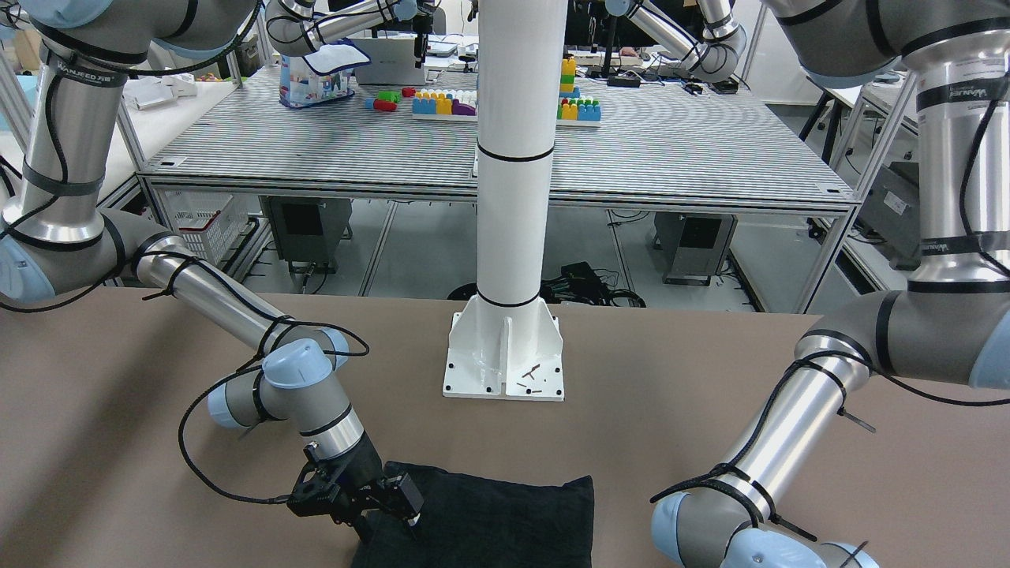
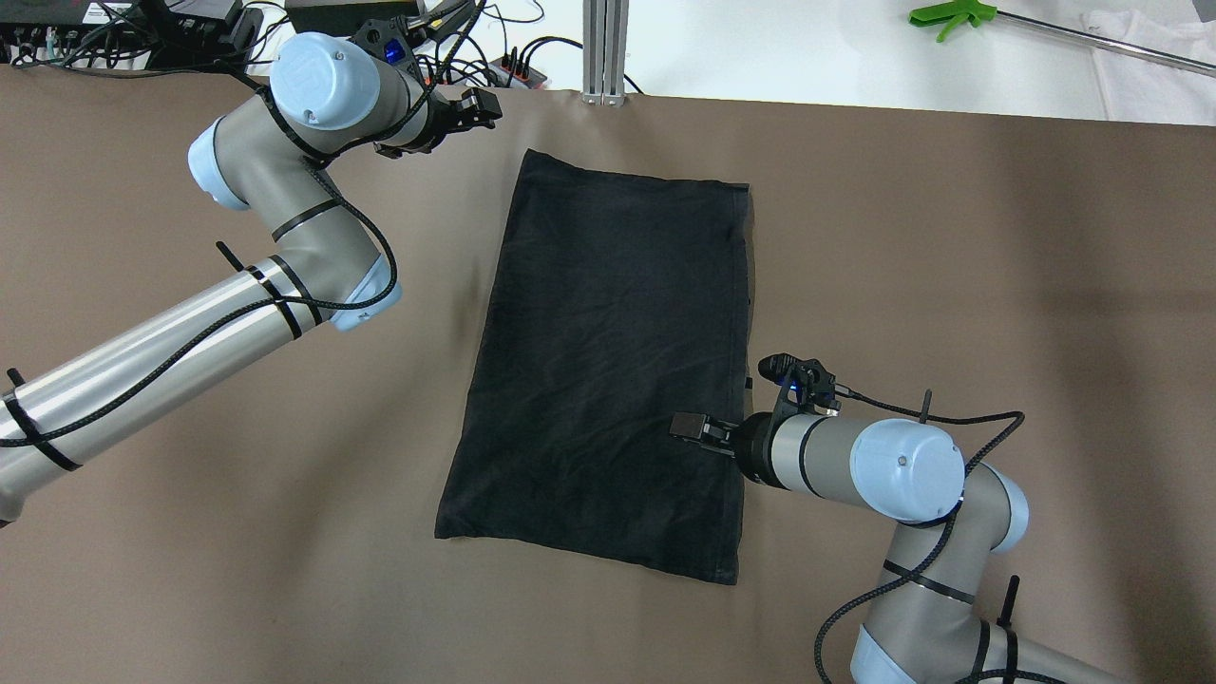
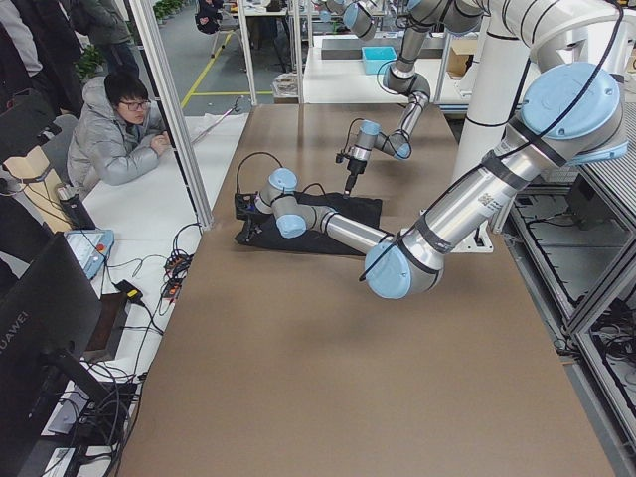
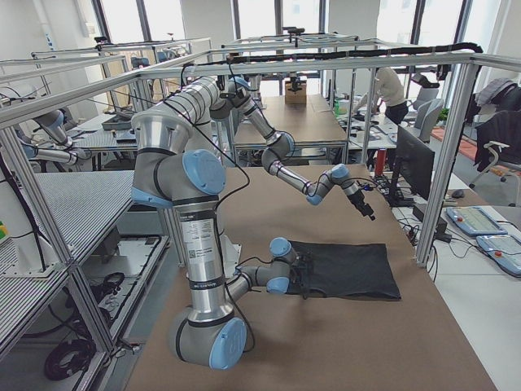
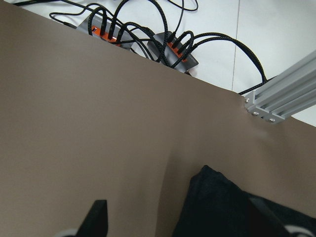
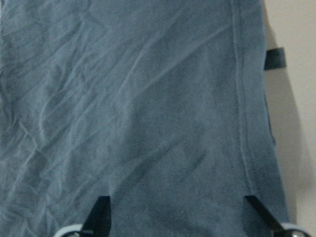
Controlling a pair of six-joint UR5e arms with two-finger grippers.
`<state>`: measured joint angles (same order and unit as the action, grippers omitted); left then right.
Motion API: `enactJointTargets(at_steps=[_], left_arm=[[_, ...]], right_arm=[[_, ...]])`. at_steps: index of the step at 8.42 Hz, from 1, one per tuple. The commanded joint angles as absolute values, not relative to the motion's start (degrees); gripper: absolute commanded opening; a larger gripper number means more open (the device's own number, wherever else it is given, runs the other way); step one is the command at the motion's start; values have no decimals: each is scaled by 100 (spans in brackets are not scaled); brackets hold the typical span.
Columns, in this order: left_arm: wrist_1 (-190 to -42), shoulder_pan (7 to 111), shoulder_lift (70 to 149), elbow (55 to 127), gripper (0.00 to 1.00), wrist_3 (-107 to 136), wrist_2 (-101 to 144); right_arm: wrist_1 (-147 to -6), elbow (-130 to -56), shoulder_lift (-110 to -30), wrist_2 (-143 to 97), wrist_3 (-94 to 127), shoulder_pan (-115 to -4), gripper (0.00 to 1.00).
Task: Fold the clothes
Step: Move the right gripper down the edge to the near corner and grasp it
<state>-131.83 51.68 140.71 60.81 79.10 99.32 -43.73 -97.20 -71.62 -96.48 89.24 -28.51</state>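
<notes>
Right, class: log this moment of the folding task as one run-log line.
cloth: flat on table | left gripper: open, raised beside cloth's far corner, holding nothing | right gripper: open, over cloth near its hemmed edge

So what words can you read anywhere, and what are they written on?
"HUAWEI": on the back of the black monitor, exterior left view.
"UNIVERSAL": on the right arm's black band, front-facing view; the marks after it are blurred.
The left arm's band has upside-down print, too blurred to read.
The sticker on the right arm's column is too small to read.
</notes>
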Motion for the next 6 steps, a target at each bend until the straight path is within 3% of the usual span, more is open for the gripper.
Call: enactJointTargets(at_steps=[1, 6], left_arm=[[-13175, 5168, 14080, 6082, 100, 7901, 9932], [-13166, 5150, 14106, 6082, 100, 7901, 9932]], right_arm=[[-4421, -10054, -7294, -9992, 8938, -2892, 94], [-4351, -10292, -7523, -9119, 10122, -2210, 94]])
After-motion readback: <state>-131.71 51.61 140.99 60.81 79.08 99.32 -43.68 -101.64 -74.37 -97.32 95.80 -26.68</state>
